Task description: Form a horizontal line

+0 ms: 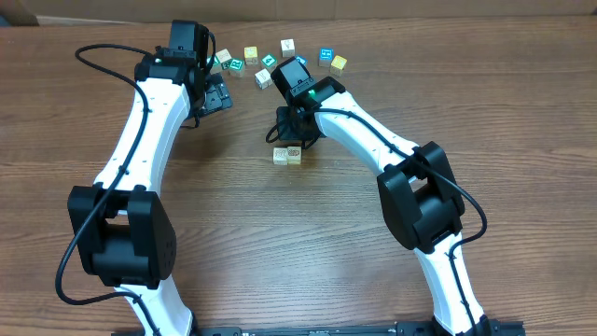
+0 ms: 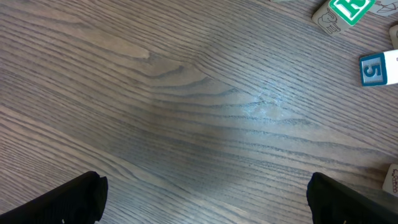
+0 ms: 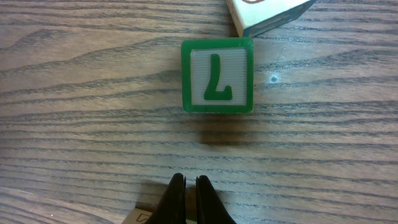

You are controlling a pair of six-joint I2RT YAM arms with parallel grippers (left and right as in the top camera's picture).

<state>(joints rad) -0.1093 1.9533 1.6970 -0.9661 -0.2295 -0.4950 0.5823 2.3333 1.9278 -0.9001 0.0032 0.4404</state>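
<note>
**Overhead: a two-cube row mid-table, right claw shut beside it, left claw wide open**

From above I see the horizontal line (image 1: 287, 155) as just two pale cubes, touching side by side near the middle of the table (image 1: 233, 215). The right gripper (image 1: 295, 131) sits just on the far side of that pair. From this height I cannot tell whether it touches either cube.

On my right wrist feed, the fingers (image 3: 176, 196) are pressed together with nothing between them. A green-edged cube (image 3: 217, 75) lies flat ahead of the tips and clearly apart from them, its white face showing one green character. A second, pale cube (image 3: 267, 15) is cut off by the top edge of the picture. It is turned at an angle and sits near the green one without touching it. The corner of another pale block (image 3: 140, 216) shows at the bottom edge, just left of the fingers.

The left gripper (image 2: 205, 190) is spread wide, with one dark finger at each lower corner of its feed and only bare wood between them. Up to the right of it are a green-and-white cube (image 2: 348, 9) and a blue-edged cube (image 2: 379, 68) marked 5, the two apart from each other.

The overhead view also shows the loose cubes (image 1: 263, 78) scattered along the far side, well apart from the row.
</note>
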